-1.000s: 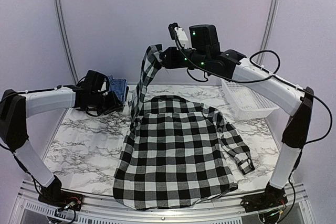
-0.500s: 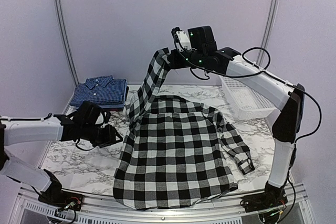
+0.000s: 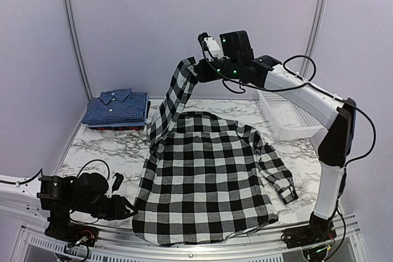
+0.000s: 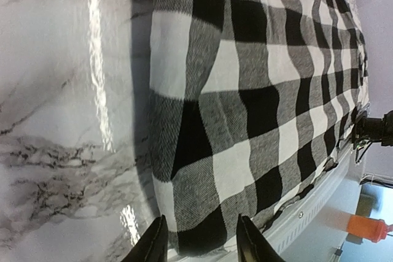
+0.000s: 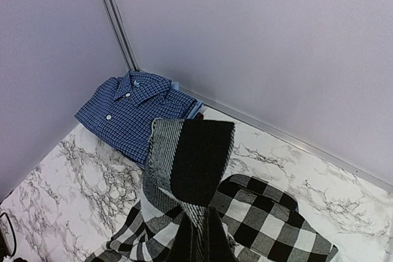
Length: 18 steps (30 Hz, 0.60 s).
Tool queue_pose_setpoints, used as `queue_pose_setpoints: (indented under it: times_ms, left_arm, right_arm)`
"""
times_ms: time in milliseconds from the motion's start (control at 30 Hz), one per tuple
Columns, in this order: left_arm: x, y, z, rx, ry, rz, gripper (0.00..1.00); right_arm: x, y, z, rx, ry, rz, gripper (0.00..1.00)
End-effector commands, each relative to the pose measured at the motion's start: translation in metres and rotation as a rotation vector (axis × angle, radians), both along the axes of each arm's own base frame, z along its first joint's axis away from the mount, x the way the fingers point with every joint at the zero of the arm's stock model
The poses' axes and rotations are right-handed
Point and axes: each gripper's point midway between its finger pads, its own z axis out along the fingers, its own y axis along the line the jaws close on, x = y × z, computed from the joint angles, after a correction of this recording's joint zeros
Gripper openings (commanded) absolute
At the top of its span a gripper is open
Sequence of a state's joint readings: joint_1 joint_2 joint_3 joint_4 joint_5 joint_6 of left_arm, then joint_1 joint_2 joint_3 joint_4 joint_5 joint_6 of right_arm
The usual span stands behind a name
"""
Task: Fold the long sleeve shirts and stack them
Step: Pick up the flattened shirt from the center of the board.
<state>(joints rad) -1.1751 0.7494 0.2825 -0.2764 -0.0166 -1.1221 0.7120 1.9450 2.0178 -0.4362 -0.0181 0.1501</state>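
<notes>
Here's the big black-and-white checked shirt (image 3: 209, 176), spread flat over the middle of the glossy, grey-veined marble tabletop (image 3: 104, 151), hem along the near edge. The right gripper (image 3: 195, 70) is clamped tight on one sleeve (image 3: 175, 96), holding it high. The soft woven cloth hangs from it in a twisted strip. At the near left corner, the left gripper (image 4: 199, 246) sits low with its fingers apart at the shirt's hem corner. The neatly folded blue fine-checked shirts (image 3: 116, 108) are stacked in the far left corner. The white mesh basket (image 3: 288, 118) stands far right.
</notes>
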Motion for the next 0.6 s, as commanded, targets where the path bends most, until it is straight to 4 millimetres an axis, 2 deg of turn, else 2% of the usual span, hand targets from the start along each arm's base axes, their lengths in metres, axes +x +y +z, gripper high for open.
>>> queue_pose_setpoints:
  times_ms: [0,167,567]
  left_arm:
    - [-0.017,0.015,-0.020,0.097,0.045,0.065,0.37]
    - [-0.032,0.013,-0.030,0.156,0.057,0.037,0.37]
    - [-0.038,-0.001,-0.035,0.174,0.064,0.004,0.30]
  right_arm:
    - [0.000,-0.004,0.018,0.017,-0.035,0.008,0.00]
    - [-0.001,-0.007,0.024,0.018,-0.047,0.003,0.00]
    - [0.001,-0.011,0.041,0.030,-0.083,0.002,0.00]
